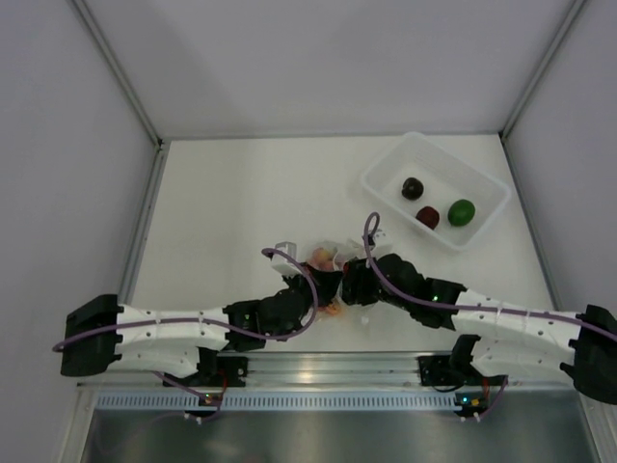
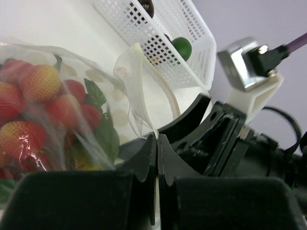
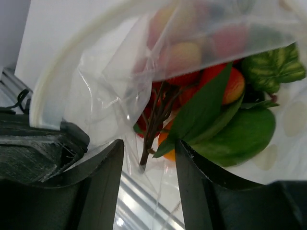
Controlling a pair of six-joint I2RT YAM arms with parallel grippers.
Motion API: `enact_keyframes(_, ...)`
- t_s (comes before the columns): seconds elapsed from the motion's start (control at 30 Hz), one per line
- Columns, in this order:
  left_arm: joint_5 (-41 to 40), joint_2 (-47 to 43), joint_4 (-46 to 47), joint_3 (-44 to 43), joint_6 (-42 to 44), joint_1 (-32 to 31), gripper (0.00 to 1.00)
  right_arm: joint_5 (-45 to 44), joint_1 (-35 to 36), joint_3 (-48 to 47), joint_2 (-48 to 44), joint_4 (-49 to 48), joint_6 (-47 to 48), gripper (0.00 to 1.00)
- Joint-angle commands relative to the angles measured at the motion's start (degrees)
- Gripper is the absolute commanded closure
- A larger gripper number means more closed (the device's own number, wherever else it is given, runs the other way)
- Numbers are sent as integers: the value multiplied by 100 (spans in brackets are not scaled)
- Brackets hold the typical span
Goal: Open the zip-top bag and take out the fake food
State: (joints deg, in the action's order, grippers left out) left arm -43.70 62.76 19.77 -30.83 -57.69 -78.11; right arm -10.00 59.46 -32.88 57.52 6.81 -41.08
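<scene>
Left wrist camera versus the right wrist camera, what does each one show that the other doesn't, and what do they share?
Only the left wrist view: the white perforated basket holding a green round piece, and the left gripper shut on the edge of the zip-top bag. Only the right wrist view: a brown stem showing between the right gripper's parted jaws, plus a striped green piece. Both: the zip-top bag and the red and yellow fruit cluster with green leaves inside it.
</scene>
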Motion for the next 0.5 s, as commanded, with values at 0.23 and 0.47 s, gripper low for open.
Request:
enact_keyframes(0.23,-701,316,669,-372,276,-513,100,1816,-49,300,1138,-2684,-1201,52)
enact_keyframes(0.47,-438,-27,669,-55,-119,-539,100,1125,-93,37,1868,-2869,-1402,53)
